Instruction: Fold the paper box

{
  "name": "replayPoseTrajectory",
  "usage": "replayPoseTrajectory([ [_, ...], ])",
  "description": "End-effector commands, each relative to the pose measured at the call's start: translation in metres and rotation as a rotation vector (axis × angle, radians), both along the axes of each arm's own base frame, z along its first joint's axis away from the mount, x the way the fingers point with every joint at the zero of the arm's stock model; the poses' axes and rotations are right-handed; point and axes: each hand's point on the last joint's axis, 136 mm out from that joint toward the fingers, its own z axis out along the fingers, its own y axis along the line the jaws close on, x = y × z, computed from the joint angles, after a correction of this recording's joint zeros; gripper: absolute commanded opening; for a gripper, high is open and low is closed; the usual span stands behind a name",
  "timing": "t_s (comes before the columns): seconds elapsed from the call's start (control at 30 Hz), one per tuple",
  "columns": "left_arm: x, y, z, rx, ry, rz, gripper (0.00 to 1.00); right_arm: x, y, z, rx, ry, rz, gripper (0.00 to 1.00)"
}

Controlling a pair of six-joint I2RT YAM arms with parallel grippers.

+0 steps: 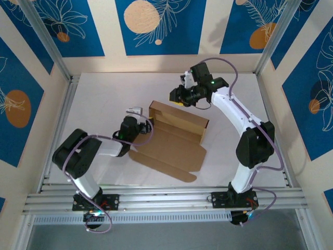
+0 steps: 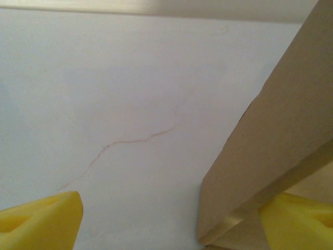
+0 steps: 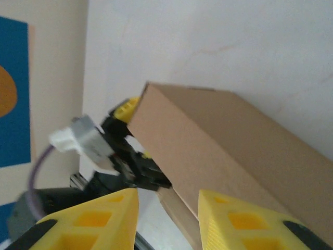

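The paper box (image 1: 174, 139) lies near the middle of the white table (image 1: 104, 94), half formed. A raised, walled part runs along its 12 o'clock side. A flat flap spreads out on the table from there toward 6 o'clock, its near edge slanting down toward 5 o'clock.

At the box's 9 o'clock end sits the left gripper (image 1: 139, 115), low over the table. In the left wrist view its yellow fingers (image 2: 41, 221) are spread wide. A tilted brown wall of the box (image 2: 276, 135) stands between them, close against the right-hand finger. I cannot tell whether they touch.

At 12 o'clock from the raised wall, the right gripper (image 1: 176, 96) hangs just above the box's far edge. In the right wrist view, the right gripper (image 3: 169, 219) has its two fingers apart with a gap between them, and nothing is pinched. Beyond the gap the box (image 3: 218, 151) shows its long side. One yellow finger of the left gripper (image 3: 126, 110) peeks round its far corner at 10 o'clock.

Blue patterned panels (image 1: 171, 26) line the walls around the table, and a metal rail (image 1: 166, 200) carries both arm bases at 6 o'clock.
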Motion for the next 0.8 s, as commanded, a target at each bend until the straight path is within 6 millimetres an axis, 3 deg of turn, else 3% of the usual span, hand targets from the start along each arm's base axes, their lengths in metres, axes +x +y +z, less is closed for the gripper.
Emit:
replayPoseTrajectory([
  [0.0, -0.005, 0.012, 0.021, -0.102, -0.014, 0.064, 0.85, -0.019, 0.002, -0.014, -0.074, 0.007, 0.053, 0.36],
  [0.23, -0.017, 0.049, 0.052, -0.074, 0.054, 0.241, 0.78, -0.024, 0.01, -0.06, -0.173, 0.074, 0.069, 0.33],
  [0.5, -0.028, 0.049, 0.078, -0.102, 0.081, 0.214, 0.8, -0.027, 0.005, -0.089, -0.27, 0.108, 0.086, 0.33],
  [0.6, -0.032, 0.049, 0.09, -0.122, 0.09, 0.212, 0.81, -0.02, 0.004, -0.089, -0.273, 0.11, 0.067, 0.33],
  [0.77, -0.044, 0.056, 0.112, -0.147, 0.111, 0.226, 0.82, 0.01, -0.002, -0.066, -0.098, 0.145, -0.021, 0.35],
])
